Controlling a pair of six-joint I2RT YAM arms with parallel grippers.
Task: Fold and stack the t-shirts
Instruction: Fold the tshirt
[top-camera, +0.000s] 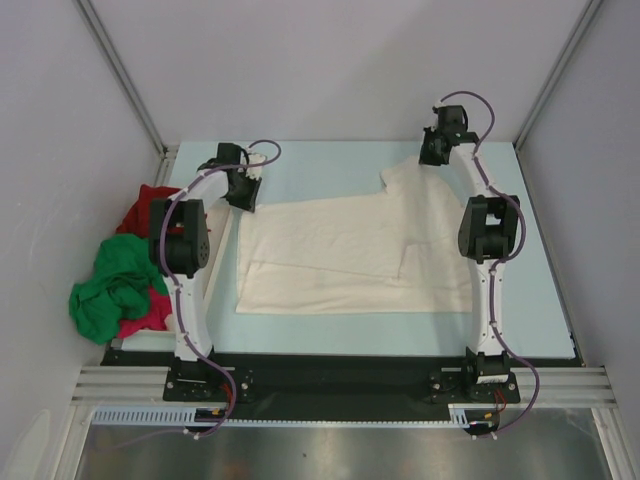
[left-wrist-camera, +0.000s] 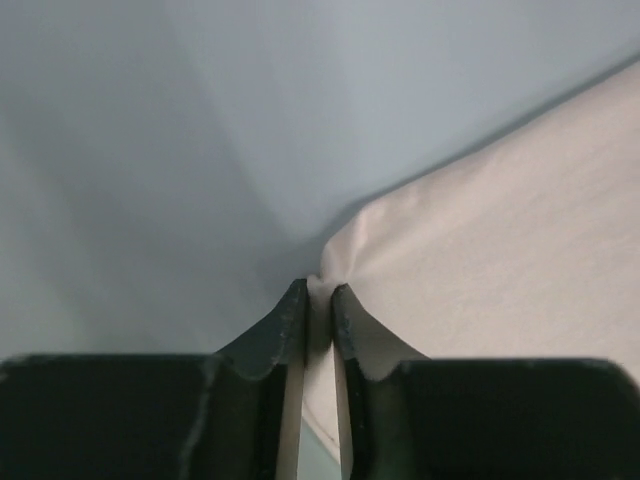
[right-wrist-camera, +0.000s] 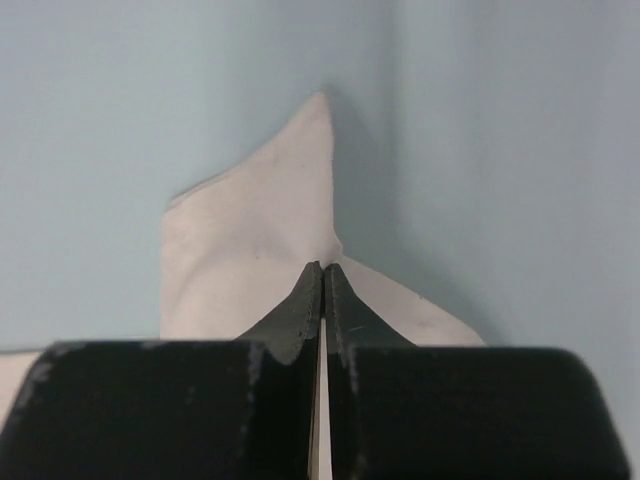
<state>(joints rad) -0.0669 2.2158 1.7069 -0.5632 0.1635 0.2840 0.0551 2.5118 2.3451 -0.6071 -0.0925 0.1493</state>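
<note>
A cream-white t-shirt (top-camera: 350, 255) lies spread on the pale blue table, partly folded. My left gripper (top-camera: 243, 195) is closing on its far left corner; in the left wrist view cloth (left-wrist-camera: 480, 250) is between the fingertips (left-wrist-camera: 292, 310). My right gripper (top-camera: 432, 155) is shut on the shirt's far right corner; in the right wrist view the cloth (right-wrist-camera: 260, 240) bunches at the closed fingertips (right-wrist-camera: 312, 290). A bright green shirt (top-camera: 110, 285), a dark red shirt (top-camera: 145, 205) and a magenta-pink shirt (top-camera: 145, 315) lie crumpled in a heap at the left.
Grey enclosure walls with metal corner posts (top-camera: 120, 70) ring the table. A black strip and aluminium rail (top-camera: 340, 385) run along the near edge with both arm bases. The heap of shirts sits beside the left arm (top-camera: 185, 250).
</note>
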